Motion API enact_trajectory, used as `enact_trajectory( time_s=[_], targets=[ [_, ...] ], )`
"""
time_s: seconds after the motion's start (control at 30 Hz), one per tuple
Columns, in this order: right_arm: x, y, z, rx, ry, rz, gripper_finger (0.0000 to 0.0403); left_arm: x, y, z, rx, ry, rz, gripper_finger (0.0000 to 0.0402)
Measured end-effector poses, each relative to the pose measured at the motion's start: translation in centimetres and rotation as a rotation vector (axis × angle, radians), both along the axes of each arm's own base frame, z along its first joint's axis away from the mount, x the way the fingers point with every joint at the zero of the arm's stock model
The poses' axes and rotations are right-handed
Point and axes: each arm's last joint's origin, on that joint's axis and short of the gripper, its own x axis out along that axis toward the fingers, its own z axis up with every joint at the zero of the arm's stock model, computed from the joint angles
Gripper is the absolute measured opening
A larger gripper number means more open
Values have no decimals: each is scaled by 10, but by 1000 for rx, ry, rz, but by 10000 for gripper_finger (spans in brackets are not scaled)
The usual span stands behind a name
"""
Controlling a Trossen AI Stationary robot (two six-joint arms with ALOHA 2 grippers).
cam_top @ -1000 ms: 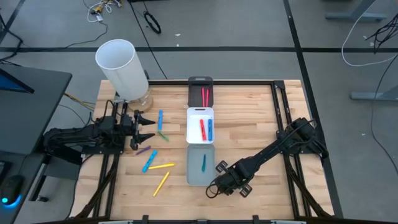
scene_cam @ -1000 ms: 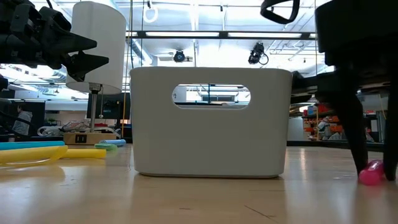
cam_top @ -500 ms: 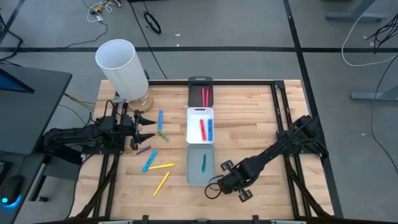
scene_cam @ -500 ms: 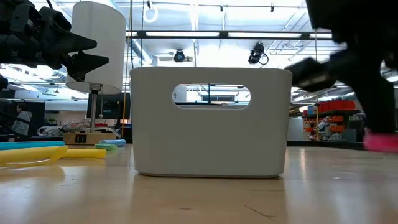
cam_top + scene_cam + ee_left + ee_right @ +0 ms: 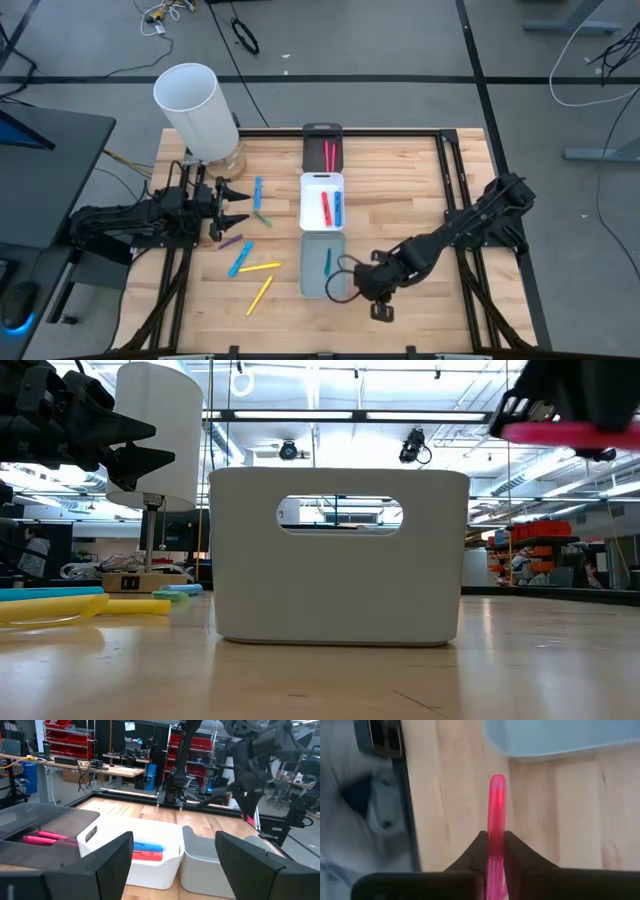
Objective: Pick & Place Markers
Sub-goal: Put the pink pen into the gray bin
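Two dark fingers [image 5: 512, 857] of the right gripper [image 5: 496, 851] pinch a pink marker [image 5: 496, 815], a slim, glossy, round-tipped stick that juts straight out from between them. Seen from overhead, the right gripper [image 5: 362, 283] hangs above the wooden table [image 5: 400, 200], just beside the near corner of the grey tray [image 5: 312, 283]. At table height, the pink marker [image 5: 560, 432] shows as a level bar held clear of the tabletop, higher than the grey tray's rim [image 5: 340, 475].

Across the table, the left gripper [image 5: 240, 206] waits with its fingers spread wide and nothing between them, near the tall white cylinder [image 5: 195, 110]. Loose markers lie on the wood beside it: a blue marker [image 5: 258, 190], a green marker [image 5: 263, 217], a purple marker [image 5: 231, 241], a second blue marker [image 5: 240, 259] and two yellow markers [image 5: 259, 267].

A teal marker [image 5: 327, 262] rests in the grey tray. The white tray [image 5: 309, 203] holds a red marker [image 5: 326, 208] and a blue one side by side, and the black tray [image 5: 311, 150] at the far end holds two pink markers [image 5: 328, 155].
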Motion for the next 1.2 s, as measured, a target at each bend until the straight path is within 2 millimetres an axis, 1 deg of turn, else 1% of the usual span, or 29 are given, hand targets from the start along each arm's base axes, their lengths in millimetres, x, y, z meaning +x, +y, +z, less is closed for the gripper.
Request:
enact_trajectory(
  time_s=[0.23, 0.53, 0.77, 1.0, 1.1, 1.2],
  targets=[
    [1, -12, 13, 124, 71, -352, 29, 0, 0, 0, 0, 0, 0, 288],
    [7, -25, 13, 215, 156, -752, 29, 0, 0, 0, 0, 0, 0, 288],
    [6, -37, 11, 158, 187, -920, 21, 0, 0, 0, 0, 0, 0, 288],
    [2, -42, 29, 20, 295, -1020, 18, 0, 0, 0, 0, 0, 0, 288],
    [6, -41, 38, 23, 294, -1055, 18, 0, 0, 0, 0, 0, 0, 288],
    [17, -39, 43, 24, 288, -1081, 18, 0, 0, 0, 0, 0, 0, 288]
  ],
)
